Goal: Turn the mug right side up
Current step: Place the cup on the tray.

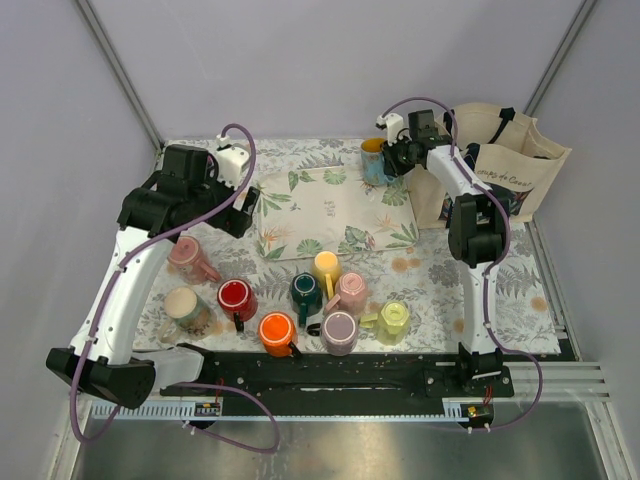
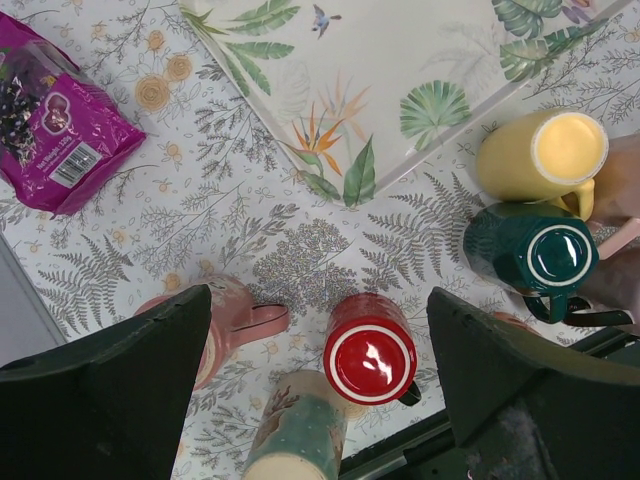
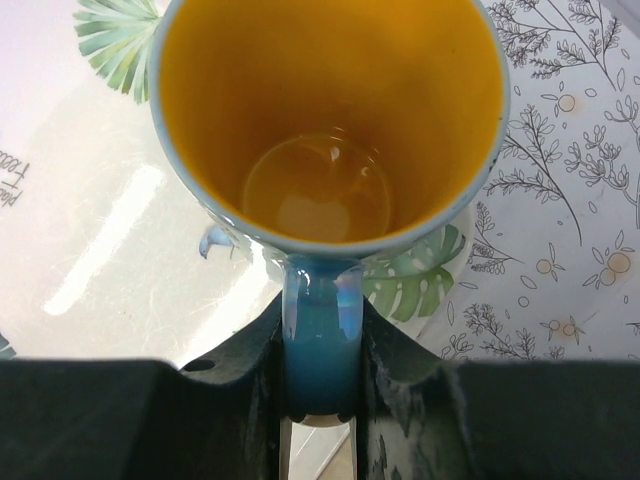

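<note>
At table [image 1: 430, 275]: salmon mug [image 1: 190, 258] 1 | blue mug [image 3: 330, 120] 1 | other mugs [image 1: 235, 297] 8

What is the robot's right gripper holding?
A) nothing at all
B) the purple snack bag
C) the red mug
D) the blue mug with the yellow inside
D: the right wrist view shows the right gripper shut on the handle of the blue mug, which is yellow inside.
</note>
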